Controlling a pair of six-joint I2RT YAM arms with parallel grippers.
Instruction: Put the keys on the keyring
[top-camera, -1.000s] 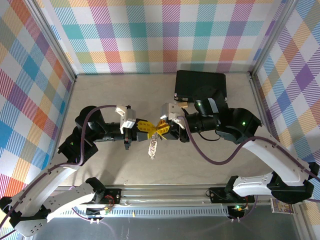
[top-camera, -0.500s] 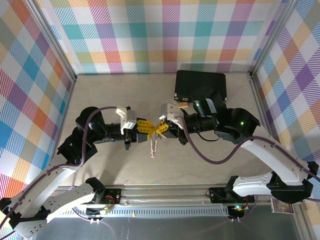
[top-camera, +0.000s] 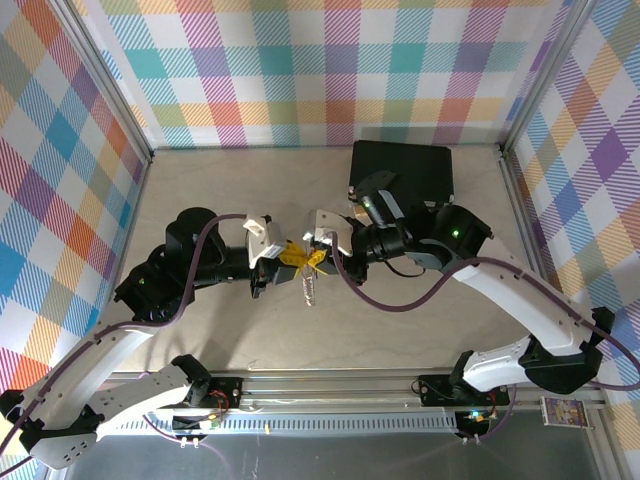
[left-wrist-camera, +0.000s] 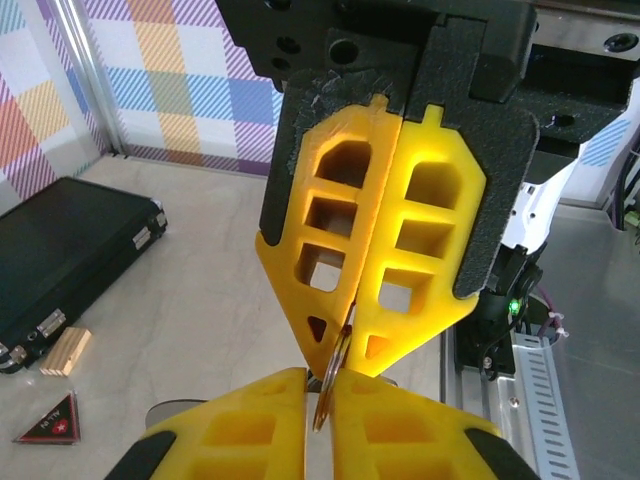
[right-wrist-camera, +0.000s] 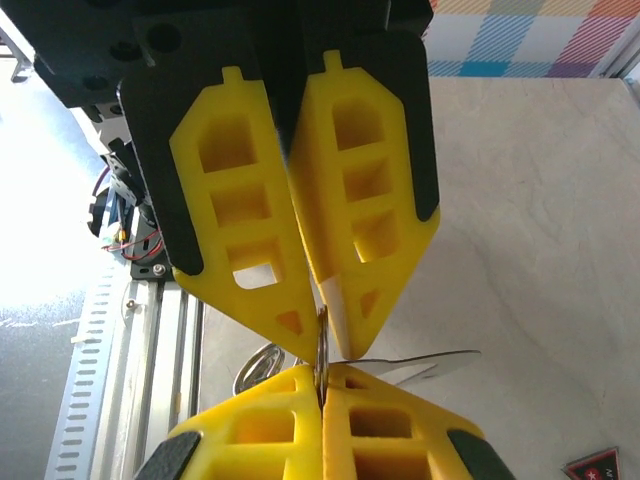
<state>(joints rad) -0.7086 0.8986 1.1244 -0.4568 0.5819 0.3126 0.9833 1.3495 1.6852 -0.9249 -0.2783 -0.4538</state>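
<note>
The keyring (top-camera: 308, 288) hangs in the air over the middle of the tabletop (top-camera: 220, 340), held up where my two arms meet tip to tip. From above, its silvery length dangles straight down from that meeting point, clear of the surface.

Up close it is a thin metal edge seen end-on, running from one pair of tips to the other. My left fingers (left-wrist-camera: 250, 425) are still slightly open and closing, with that metal edge in the gap between them. My right fingers (right-wrist-camera: 260, 430) are pressed flat together on the same edge, and from that wrist I see the left tips coming down to meet mine, almost touching. So only the right set is clamped on the keyring, with the left still closing around it.

A flat silvery sliver (right-wrist-camera: 420, 362) sticks out sideways just beside my right tips. Whether it is a key blade or part of the loop, I cannot tell.

Further out, the black case (top-camera: 420, 160) lies at the far side of the tabletop, behind my right arm. Just in front of it sits a small tan block (left-wrist-camera: 65, 352), and near that lies a red-and-black triangular tag (left-wrist-camera: 50, 427), both flat on the tabletop and apart from the keyring.
</note>
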